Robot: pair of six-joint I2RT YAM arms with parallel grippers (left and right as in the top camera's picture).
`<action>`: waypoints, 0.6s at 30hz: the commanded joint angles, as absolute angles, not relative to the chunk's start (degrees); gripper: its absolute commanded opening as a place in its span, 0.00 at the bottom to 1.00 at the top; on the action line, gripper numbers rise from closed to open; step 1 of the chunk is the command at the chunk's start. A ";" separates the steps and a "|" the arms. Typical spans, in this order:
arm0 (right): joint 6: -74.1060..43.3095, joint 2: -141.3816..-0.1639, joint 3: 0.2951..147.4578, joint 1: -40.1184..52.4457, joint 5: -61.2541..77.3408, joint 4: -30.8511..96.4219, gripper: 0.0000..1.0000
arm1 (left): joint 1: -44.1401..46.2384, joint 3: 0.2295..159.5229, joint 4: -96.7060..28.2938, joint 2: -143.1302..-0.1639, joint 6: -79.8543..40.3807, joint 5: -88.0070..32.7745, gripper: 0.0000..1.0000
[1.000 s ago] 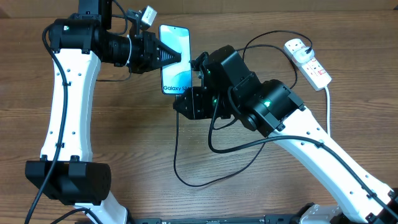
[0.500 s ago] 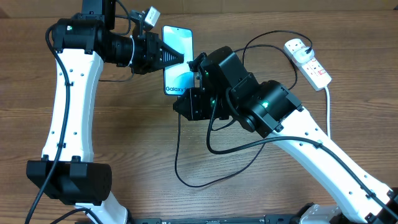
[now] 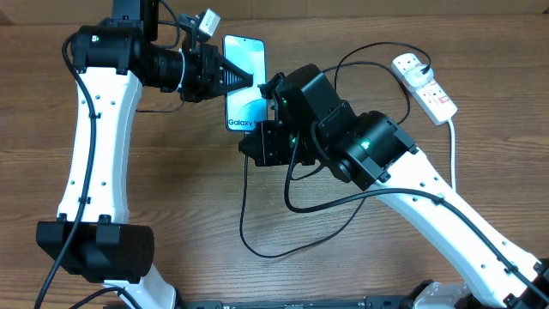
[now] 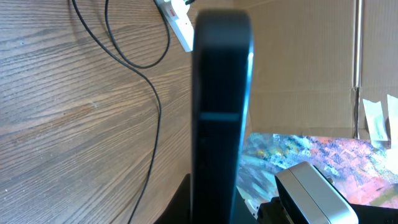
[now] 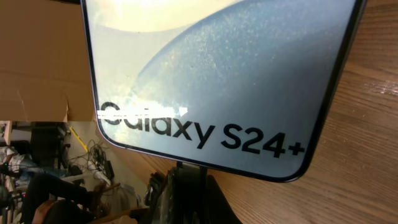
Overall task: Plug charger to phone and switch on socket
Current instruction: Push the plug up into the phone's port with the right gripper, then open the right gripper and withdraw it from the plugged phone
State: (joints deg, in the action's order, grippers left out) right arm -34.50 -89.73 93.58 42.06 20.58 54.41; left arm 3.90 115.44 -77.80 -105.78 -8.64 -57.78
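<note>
The phone (image 3: 246, 107) is held up off the table, blue screen facing up, and my left gripper (image 3: 243, 79) is shut on its left side. In the left wrist view the phone (image 4: 221, 106) shows edge-on as a dark slab between the fingers. My right gripper (image 3: 258, 137) sits just below the phone's lower end, shut on the charger's connector tip (image 5: 186, 169), which meets the bottom edge of the phone (image 5: 211, 68). The charger cable (image 3: 243, 206) loops over the table and runs on to the white socket (image 3: 426, 86) at the far right.
The socket's thick white lead (image 3: 452, 142) trails down the right side. A cardboard wall (image 4: 298, 68) stands behind the table. The cable loop (image 3: 283, 251) lies in front of the right arm. A silver box (image 4: 311, 193) sits beside the left fingers.
My right jaws have closed on the connector tip under the phone. The left gripper has shifted the phone slightly right.
</note>
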 commanded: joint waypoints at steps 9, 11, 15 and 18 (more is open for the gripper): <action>-34.48 -90.17 94.19 42.26 17.23 52.84 0.04 | 5.61 116.07 -80.18 -105.65 -6.20 -59.79 0.04; -34.50 -90.17 94.19 42.19 16.71 52.80 0.04 | 5.61 116.07 -80.34 -105.65 -6.20 -59.81 0.04; -34.48 -90.17 94.19 41.56 16.73 52.80 0.04 | 5.61 116.07 -80.38 -105.65 -6.20 -59.81 0.04; -34.28 -90.17 94.19 41.10 16.75 52.80 0.04 | 5.61 116.07 -80.44 -105.65 -6.17 -59.81 0.04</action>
State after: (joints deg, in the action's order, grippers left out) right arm -34.48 -89.76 93.58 42.41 19.97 54.59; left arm 4.16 115.44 -79.29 -105.78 -7.07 -57.36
